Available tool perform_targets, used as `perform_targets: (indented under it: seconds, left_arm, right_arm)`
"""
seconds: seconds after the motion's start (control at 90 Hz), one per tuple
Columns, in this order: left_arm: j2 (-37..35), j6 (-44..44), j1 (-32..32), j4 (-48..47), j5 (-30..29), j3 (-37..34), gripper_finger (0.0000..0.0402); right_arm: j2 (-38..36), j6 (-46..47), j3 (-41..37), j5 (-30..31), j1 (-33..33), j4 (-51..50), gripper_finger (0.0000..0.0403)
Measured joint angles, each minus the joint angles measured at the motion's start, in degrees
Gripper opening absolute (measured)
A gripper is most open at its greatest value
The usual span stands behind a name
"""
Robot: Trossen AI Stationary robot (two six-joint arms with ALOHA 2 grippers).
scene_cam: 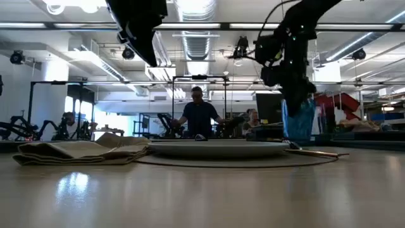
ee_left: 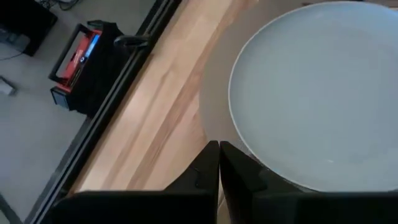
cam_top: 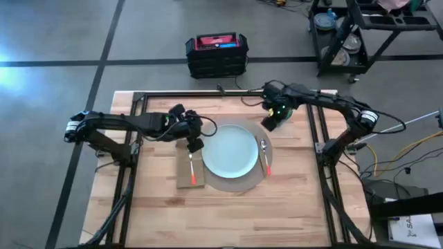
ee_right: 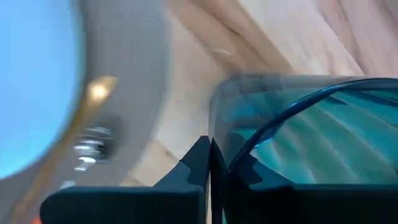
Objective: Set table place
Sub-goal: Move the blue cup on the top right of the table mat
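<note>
high view shows the pale plate [cam_top: 230, 153] on its round mat [cam_top: 243, 184] mid-table [cam_top: 291, 207]; right gripper [cam_top: 272, 120] jaws clamp the teal cup [scene_cam: 298, 120], left gripper [cam_top: 196, 144] jaws closed empty beside the plate.

The left arm reaches in from the table's left edge with its elbow bent, its gripper [cam_top: 196, 145] pointing down with the fingers [ee_left: 214, 171] pressed together on nothing, while the right arm bends in from the right, its gripper [cam_top: 271, 119] lowered and pinched on a cup's rim.
</note>
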Motion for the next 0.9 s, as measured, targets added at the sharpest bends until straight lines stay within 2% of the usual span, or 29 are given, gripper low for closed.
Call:
perform_targets:
  seconds: [0.467, 0.9]
  left_arm:
    - [-0.01, -0.62, 0.00, 0.26, 0.00, -0.11, 0.0000]
    - [-0.04, -0.47, -0.01, -0.22, 0.07, -0.11, 0.0000]
  right_arm:
    - [10.37, -1.14, 5.87, 0.73, 1.10, -0.72, 0.0001]
    - [10.41, 0.76, 9.70, 0.51, 2.64, -4.47, 0.0005]
